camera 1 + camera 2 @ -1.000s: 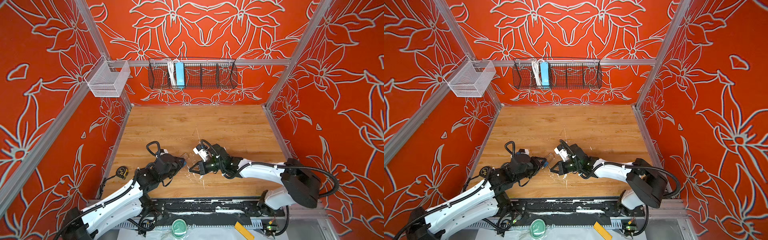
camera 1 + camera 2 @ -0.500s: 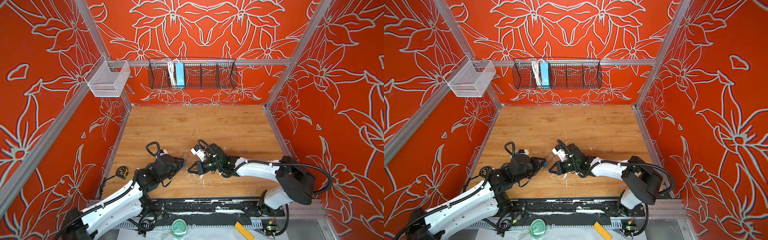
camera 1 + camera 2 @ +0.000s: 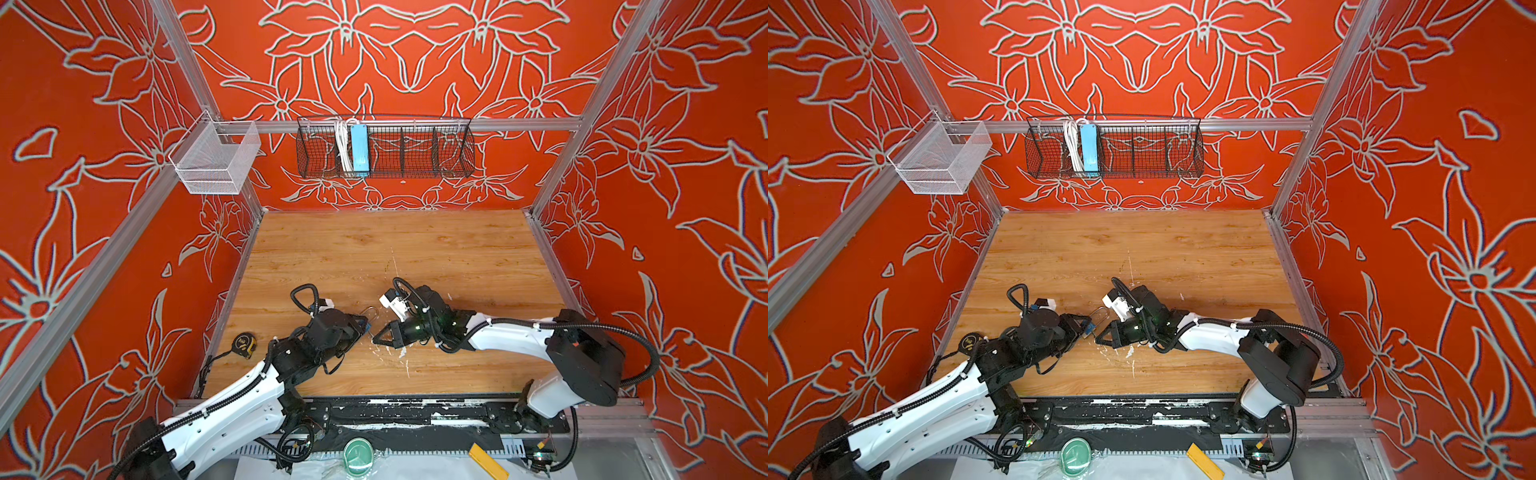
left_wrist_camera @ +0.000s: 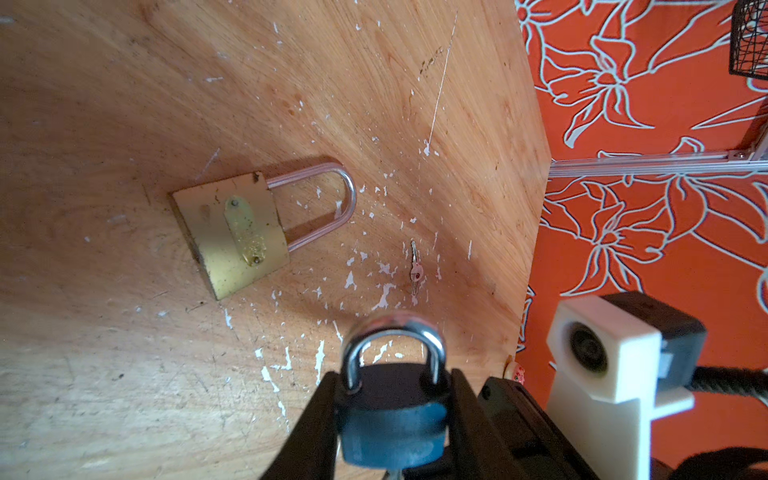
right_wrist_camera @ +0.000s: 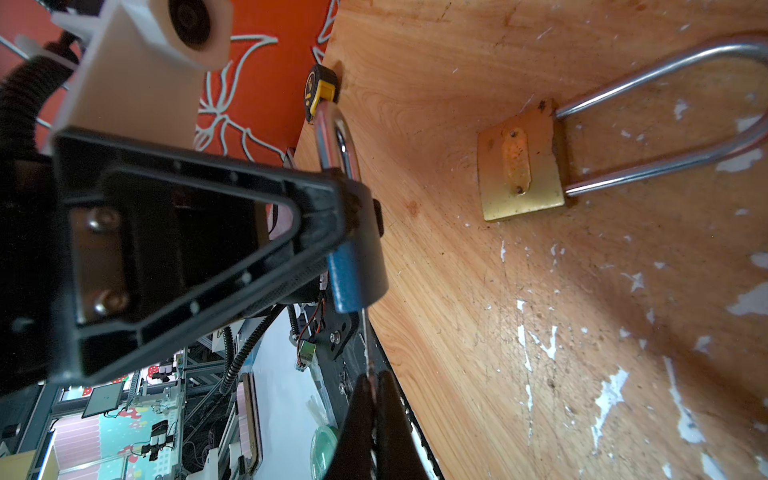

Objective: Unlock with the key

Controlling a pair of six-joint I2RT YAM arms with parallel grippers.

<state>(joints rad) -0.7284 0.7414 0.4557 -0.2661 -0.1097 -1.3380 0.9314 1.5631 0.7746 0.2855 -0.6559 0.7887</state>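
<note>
**Key meets blue padlock at the table's front**

Both arms stretch low over the front of the table (image 3: pixel 395 249), forearms angled inward so the grippers meet tip to tip. The left gripper (image 4: pixel 392 399) clamps the body of the blue padlock (image 4: pixel 392 428), shackle pointing away from the wrist. The right gripper (image 5: pixel 372 386) is pinched closed on one key (image 5: pixel 365 345), whose tip reaches the padlock's underside; how deep it sits cannot be told. One tape measure (image 3: pixel 245 344) sits at the left edge. Just beyond the grippers lie a second, brass padlock (image 4: pixel 232 237) with a long shackle and, near it, a second small key (image 4: pixel 415 270). Two baskets hang farthest back: one white (image 3: pixel 208 166), one black (image 3: pixel 415 166).
</note>
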